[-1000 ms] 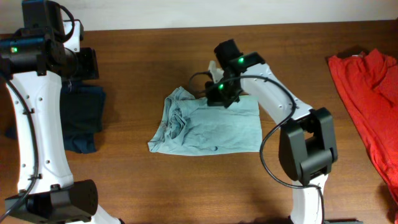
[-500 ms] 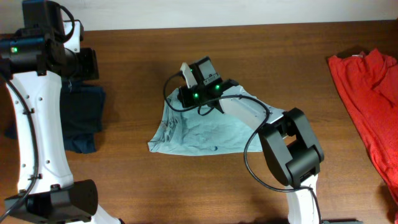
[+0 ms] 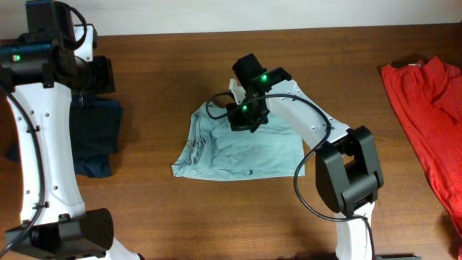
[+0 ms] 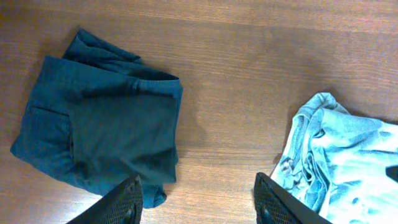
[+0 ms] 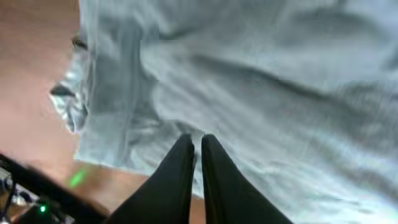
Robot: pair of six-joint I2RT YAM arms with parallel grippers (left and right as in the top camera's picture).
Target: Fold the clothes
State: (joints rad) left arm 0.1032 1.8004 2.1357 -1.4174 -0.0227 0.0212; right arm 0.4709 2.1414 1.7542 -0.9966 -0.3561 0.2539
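Clothes [image 3: 242, 152] partly folded — rough rectangle, one edge bunched, folds outstanding — right gripper [image 5: 195, 140] closed above, apparently empty; left gripper [image 4: 198, 180] open.

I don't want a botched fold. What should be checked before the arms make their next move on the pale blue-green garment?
1. The right gripper is shut: ok.
2. Cloth is pinched between its fingers: cannot tell.
3. The left gripper is open and empty: ok.
4. The pale garment lies flat: not ok, its left edge is bunched and wrinkled.
5. The navy clothes lie apart from the pale garment: ok.
6. The red garment lies apart, at the right end of the table: ok.
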